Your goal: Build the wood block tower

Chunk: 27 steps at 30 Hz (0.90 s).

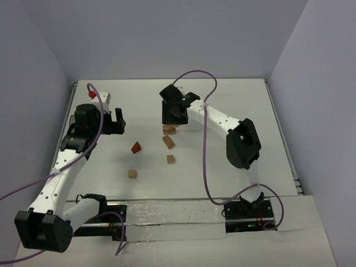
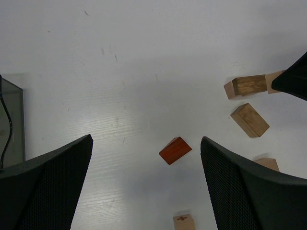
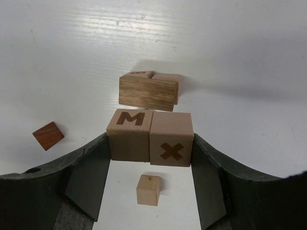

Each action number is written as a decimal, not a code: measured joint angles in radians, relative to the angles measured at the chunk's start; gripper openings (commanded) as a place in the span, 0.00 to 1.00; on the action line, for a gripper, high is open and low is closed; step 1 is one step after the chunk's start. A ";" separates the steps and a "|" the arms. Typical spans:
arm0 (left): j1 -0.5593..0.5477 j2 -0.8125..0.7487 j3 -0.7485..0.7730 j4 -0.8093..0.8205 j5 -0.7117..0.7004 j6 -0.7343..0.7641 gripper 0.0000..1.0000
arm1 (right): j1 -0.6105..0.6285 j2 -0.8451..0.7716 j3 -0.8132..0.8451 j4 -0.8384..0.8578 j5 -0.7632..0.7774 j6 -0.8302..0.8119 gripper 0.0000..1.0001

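Observation:
My right gripper (image 3: 150,141) is shut on two light-tan cubes held side by side, one marked M (image 3: 129,134) and one marked X (image 3: 171,139), a little above the table. Just beyond them a darker tan plank (image 3: 146,93) lies across other tan blocks. From above, the right gripper (image 1: 171,118) hangs over this cluster (image 1: 169,129). My left gripper (image 2: 146,143) is open and empty, up and off to one side of the reddish-brown wedge (image 2: 175,150), which lies on the table. The wedge also shows in the top view (image 1: 136,147).
Loose tan pieces lie on the white table: an oblong block (image 2: 249,120), a cube with a red cross (image 2: 183,223) and another cube (image 1: 132,173). A dark translucent bin (image 2: 12,124) stands left.

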State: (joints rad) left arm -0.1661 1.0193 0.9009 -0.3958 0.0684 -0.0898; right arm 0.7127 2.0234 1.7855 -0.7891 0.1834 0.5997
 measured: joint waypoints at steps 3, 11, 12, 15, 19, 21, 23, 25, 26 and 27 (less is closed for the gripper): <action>0.000 0.001 0.001 0.000 0.000 0.000 0.99 | 0.000 0.013 0.025 0.002 0.000 -0.003 0.06; 0.000 0.001 0.005 0.001 0.000 0.000 0.99 | 0.000 0.066 0.043 0.001 0.004 -0.003 0.08; 0.000 0.002 0.005 0.001 0.000 0.000 0.99 | 0.000 0.073 0.044 0.001 0.004 -0.003 0.08; 0.000 0.002 0.005 0.001 0.000 0.000 0.99 | 0.000 0.092 0.048 0.002 0.006 -0.003 0.10; 0.000 0.008 0.005 0.001 0.000 0.000 0.99 | 0.000 0.105 0.053 0.002 0.008 -0.002 0.11; 0.000 0.011 0.005 0.001 0.000 0.000 0.99 | 0.000 0.109 0.057 0.003 0.009 -0.002 0.12; 0.000 0.012 0.005 0.001 0.000 0.000 0.99 | 0.000 0.112 0.061 0.002 0.009 0.001 0.12; 0.000 0.012 0.005 0.001 0.000 0.000 0.99 | 0.000 0.113 0.065 0.002 0.009 0.002 0.13; 0.000 0.012 0.005 0.001 0.000 0.000 0.99 | 0.000 0.115 0.068 0.002 0.009 0.002 0.13; 0.000 0.012 0.005 0.001 0.000 0.000 0.99 | 0.000 0.118 0.074 0.002 0.010 0.003 0.14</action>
State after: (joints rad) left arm -0.1661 1.0309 0.9062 -0.3950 0.0685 -0.0902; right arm 0.7128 2.1412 1.8591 -0.7867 0.1934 0.6030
